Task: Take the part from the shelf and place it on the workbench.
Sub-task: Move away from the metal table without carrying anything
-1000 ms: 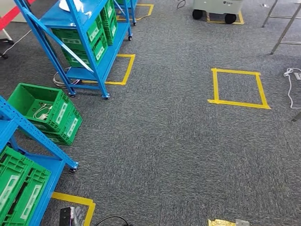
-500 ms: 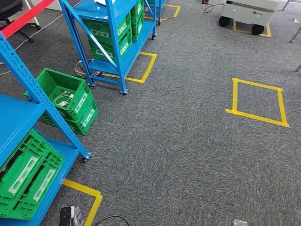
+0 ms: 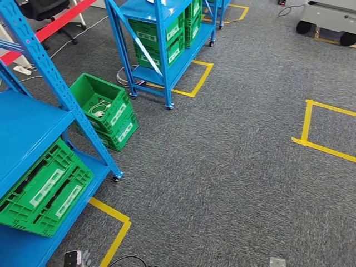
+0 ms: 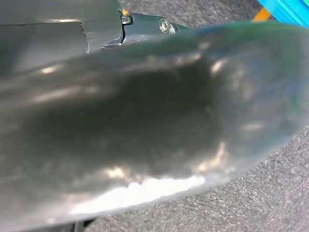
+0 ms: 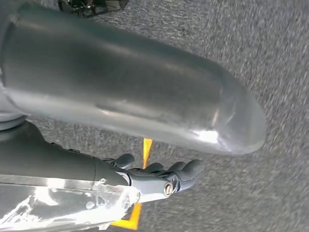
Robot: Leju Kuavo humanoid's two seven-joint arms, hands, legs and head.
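At the far left of the head view a blue shelf (image 3: 29, 128) takes up the near corner, its slanted post running down to a small caster on the carpet; on its lower level stand two stacked green crates. Yellow floor tape (image 3: 113, 222) marks a corner just beside that shelf's foot. Behind it, on the grey carpet (image 3: 218, 167), two stacked green bins (image 3: 105, 111) stand on the floor, the upper one open with a white cable coiled inside. Farther back, toward the middle, a second blue shelf (image 3: 166, 33) on casters carries more green crates on its bottom level and stands inside its own taped outline. The part to be fetched cannot be picked out on either shelf. To the right a taped yellow square (image 3: 323, 128) lies on open carpet, and at the upper right edge a white wheeled cart (image 3: 327, 22) sits well apart from the shelves. In the right wrist view the right hand (image 5: 164, 176) hangs over the carpet, fingers stretched out side by side, holding nothing. In the left wrist view a blurred grey cover hides the left hand, so its state cannot be told.
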